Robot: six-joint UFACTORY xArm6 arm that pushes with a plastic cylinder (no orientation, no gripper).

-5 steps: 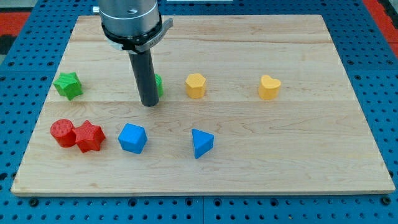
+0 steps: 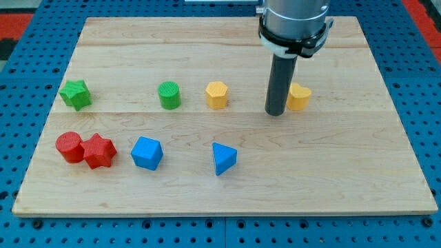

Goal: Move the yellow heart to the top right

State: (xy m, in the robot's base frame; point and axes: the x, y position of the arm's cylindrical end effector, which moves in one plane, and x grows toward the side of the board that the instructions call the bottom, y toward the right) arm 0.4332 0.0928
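Observation:
The yellow heart (image 2: 300,97) lies on the wooden board (image 2: 220,193) right of centre, in the upper half. My tip (image 2: 276,112) stands just to the left of the heart, at its lower left edge, very close or touching; I cannot tell which. The rod partly hides the heart's left side.
A yellow hexagonal block (image 2: 216,94) and a green cylinder (image 2: 169,95) lie left of my tip. A green star (image 2: 76,94) is at far left. A red cylinder (image 2: 69,147), red star (image 2: 99,151), blue block (image 2: 147,152) and blue triangular block (image 2: 222,158) lie in the lower row.
My tip has moved far to the right, from beside the green cylinder to beside the yellow heart. The green cylinder now shows fully. No block has moved.

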